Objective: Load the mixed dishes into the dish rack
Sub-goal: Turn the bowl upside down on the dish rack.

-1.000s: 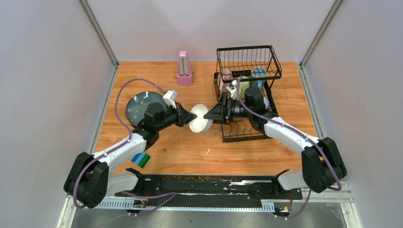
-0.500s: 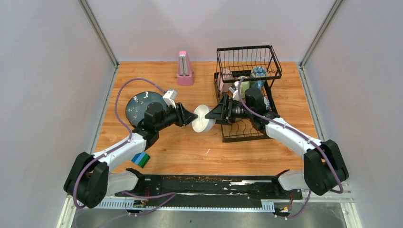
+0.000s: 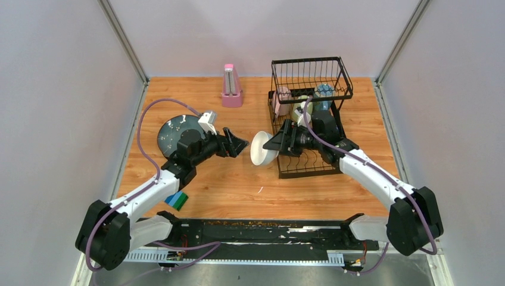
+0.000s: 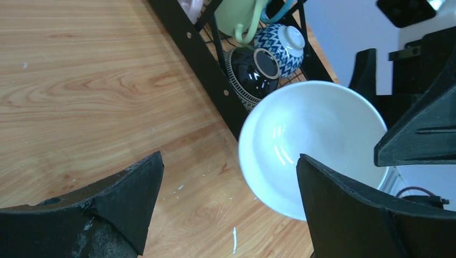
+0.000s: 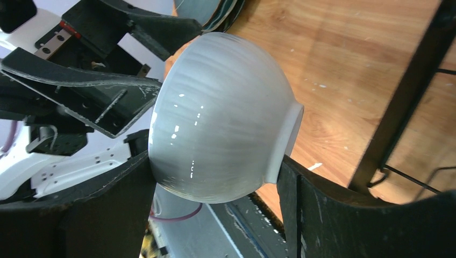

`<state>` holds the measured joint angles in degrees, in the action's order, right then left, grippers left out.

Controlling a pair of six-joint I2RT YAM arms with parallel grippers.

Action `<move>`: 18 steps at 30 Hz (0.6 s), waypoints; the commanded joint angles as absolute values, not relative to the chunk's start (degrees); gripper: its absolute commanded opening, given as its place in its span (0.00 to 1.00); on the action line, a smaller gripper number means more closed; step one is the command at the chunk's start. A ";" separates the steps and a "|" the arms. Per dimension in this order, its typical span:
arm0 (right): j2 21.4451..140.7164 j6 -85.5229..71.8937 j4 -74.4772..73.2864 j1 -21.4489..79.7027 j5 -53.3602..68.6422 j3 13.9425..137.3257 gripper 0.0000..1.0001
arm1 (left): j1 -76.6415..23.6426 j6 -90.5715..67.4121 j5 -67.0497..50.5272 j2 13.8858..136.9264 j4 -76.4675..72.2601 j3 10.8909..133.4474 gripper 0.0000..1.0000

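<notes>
My right gripper [image 3: 269, 146] [image 5: 213, 164] is shut on a white bowl [image 3: 260, 149] [image 4: 312, 140] [image 5: 220, 118], held on its side in the air just left of the black wire dish rack [image 3: 306, 60] [image 5: 408, 97]. One finger presses the bowl's rim, the other its foot. My left gripper [image 3: 238, 145] [image 4: 228, 161] stands open a little left of the bowl, apart from it. The rack holds a dark bowl [image 4: 248, 72], a blue-patterned bowl [image 4: 279, 43], a pale green mug [image 4: 239, 16] and a pink-white mug [image 3: 283, 95]. A blue-grey plate [image 3: 172, 134] lies behind the left arm.
A pink metronome [image 3: 231, 86] stands at the back, left of the rack. A blue-green striped block [image 3: 176, 200] lies near the left arm's base. Bare wooden table [image 3: 238, 185] shows under the bowl.
My left gripper opened and let go of the white bowl. My right gripper kept its hold and carried the bowl a little right, toward the rack.
</notes>
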<state>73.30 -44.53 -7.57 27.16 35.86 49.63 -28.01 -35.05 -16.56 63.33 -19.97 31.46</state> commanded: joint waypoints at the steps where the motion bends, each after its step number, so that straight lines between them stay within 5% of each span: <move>1: 67.65 -38.57 -10.83 26.39 29.41 54.02 0.14 | -27.86 -33.30 -11.41 60.46 -17.38 32.93 1.00; 18: 59.08 -21.98 -34.18 25.65 -1.82 60.50 0.13 | -27.80 -31.99 -5.49 58.14 -12.49 32.63 1.00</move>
<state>61.58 -27.22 -30.79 25.80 8.93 56.75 -28.01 -33.04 -7.07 59.31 -12.01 31.46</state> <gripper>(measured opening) 0.762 0.997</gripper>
